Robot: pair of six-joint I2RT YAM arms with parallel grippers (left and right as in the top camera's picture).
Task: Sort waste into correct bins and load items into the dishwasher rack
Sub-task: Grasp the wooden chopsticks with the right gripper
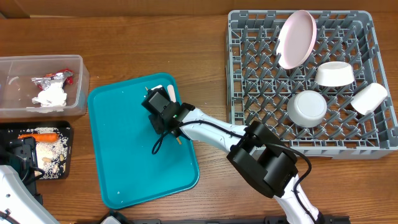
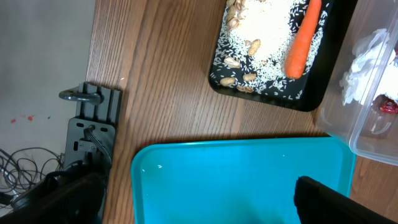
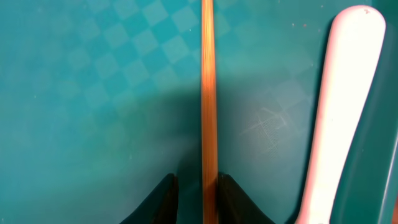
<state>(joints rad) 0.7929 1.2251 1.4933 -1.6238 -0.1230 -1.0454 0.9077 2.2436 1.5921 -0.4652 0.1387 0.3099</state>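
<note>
The wooden stick lies flat on the teal tray, with the white fork just beside it by the rim. The right gripper stands astride the stick with narrow jaws; whether they pinch it cannot be told. Open tray floor lies around it, on a wooden table. The left gripper hangs spread over the tray's edge. The black tray holds a carrot and rice, the clear tub a napkin and a foil wrapper. The rack holds a plate, two bowls and a cup.

Your plate stands tilted in the rack with two bowls and a cup. Stick and fork lie parallel, left of it. Carrot, rice and nuts fill the black tray; napkin and wrapper sit in the tub.
</note>
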